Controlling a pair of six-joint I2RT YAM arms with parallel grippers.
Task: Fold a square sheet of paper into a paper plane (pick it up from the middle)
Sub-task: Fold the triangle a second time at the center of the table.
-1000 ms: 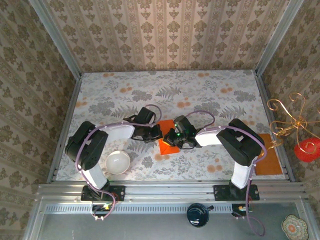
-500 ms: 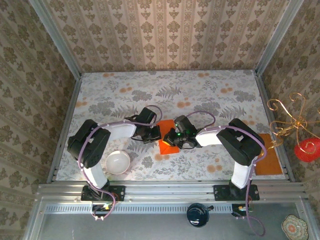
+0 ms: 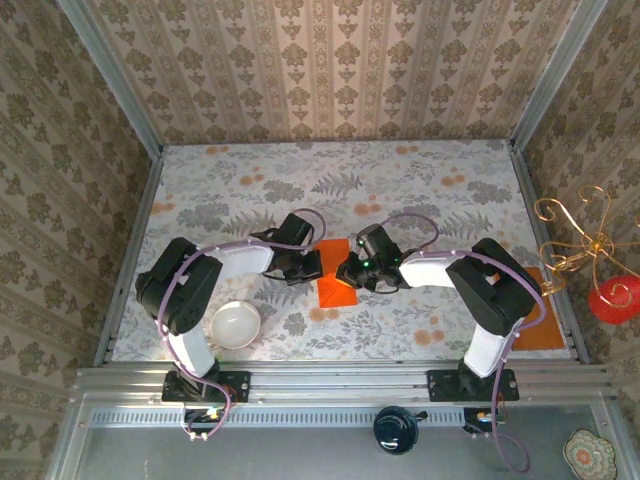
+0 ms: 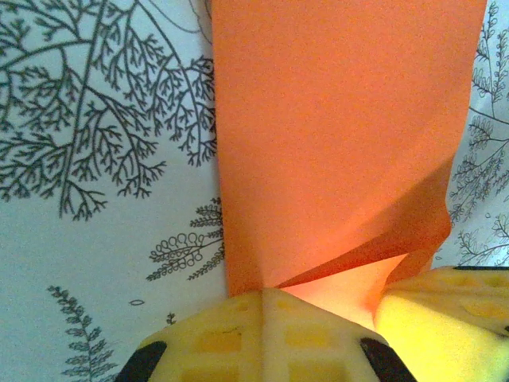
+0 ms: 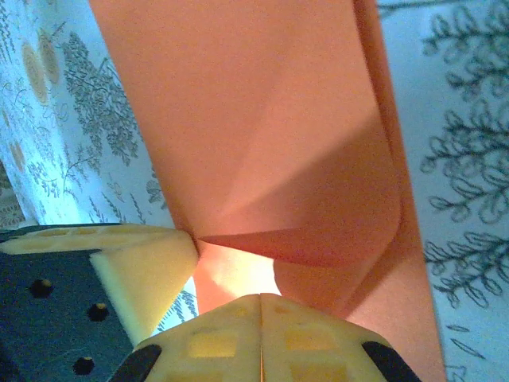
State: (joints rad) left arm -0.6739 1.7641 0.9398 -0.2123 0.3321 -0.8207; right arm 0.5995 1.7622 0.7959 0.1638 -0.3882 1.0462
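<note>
The square sheet of paper (image 3: 337,283), bright orange and partly folded over, lies at the table's middle between both grippers. My left gripper (image 3: 314,266) reaches in from the left. In the left wrist view its yellow pads (image 4: 262,296) are pressed together on the near edge of the sheet (image 4: 342,143), and a flap lifts just ahead. My right gripper (image 3: 347,272) comes in from the right. Its pads (image 5: 261,301) are also closed at the edge of the paper (image 5: 262,119), under a raised fold. The left gripper's pad (image 5: 139,267) touches that fold's corner.
A white bowl (image 3: 236,325) stands near the left arm's base. A duller brownish-orange rectangle (image 3: 535,322) lies at the table's right edge, beside a gold wire ornament (image 3: 575,240). Patterned walls close off three sides.
The right arm has shifted right and its gripper has drawn back a little along the sheet. The paper now lies flatter. The left gripper has hardly moved.
</note>
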